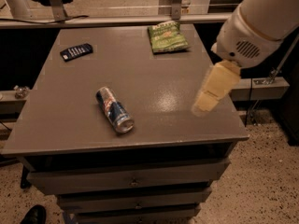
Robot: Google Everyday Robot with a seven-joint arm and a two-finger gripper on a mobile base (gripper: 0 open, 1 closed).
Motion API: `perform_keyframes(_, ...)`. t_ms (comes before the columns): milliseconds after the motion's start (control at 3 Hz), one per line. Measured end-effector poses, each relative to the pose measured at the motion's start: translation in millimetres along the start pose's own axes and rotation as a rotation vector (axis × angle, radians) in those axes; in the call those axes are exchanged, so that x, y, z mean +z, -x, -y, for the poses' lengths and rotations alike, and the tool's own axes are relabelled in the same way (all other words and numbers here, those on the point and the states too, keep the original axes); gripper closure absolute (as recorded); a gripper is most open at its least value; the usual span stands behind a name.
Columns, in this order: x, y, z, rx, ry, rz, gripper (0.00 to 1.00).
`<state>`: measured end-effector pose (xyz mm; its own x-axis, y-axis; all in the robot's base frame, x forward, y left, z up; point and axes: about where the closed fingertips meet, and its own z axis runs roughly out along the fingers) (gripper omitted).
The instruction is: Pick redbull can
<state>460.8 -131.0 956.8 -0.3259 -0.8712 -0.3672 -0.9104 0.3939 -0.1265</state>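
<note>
**Supervisor:** Report the gripper position.

**Operator:** I see the gripper (205, 101) at the right of the frame, above the right-hand part of the tabletop (154, 69) and well apart from the redbull can (115, 110). I cannot tell whether it is spread or closed.

**Supervisor:** Where is the can?

**Operator:** It lies on its side, left of centre in the lower half of the tabletop. Its long axis runs diagonally, with one silver end toward the front edge. Nothing touches it.

**Supervisor:** List the failure modes.

**Operator:** I judge three.
1. A lying can rolls. Contact on one side only would push it away, possibly over the front edge.
2. Closing along the axis instead of across the body would likely slip off the shiny ends.
3. Descending too low would strike the tabletop.

The green snack bag (167, 36) and the dark packet (76, 51) lie in the upper part of the frame, well apart from the can. I expect no interference from them.
</note>
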Motion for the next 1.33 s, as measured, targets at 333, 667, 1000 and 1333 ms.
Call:
perform_keyframes(333,32.4,55.7,-14.3,0.083,0.046,0.084,0.0)
perform_keyframes(667,65.3,104.1,-37.7,0.119,0.066,0.148,0.0)
perform_keyframes(1000,102.1,141.9,-63.3,0.137,0.074,0.18,0.0)
perform_keyframes(1333,134.9,164.9,-76.7,0.151,0.075,0.161,0.0)
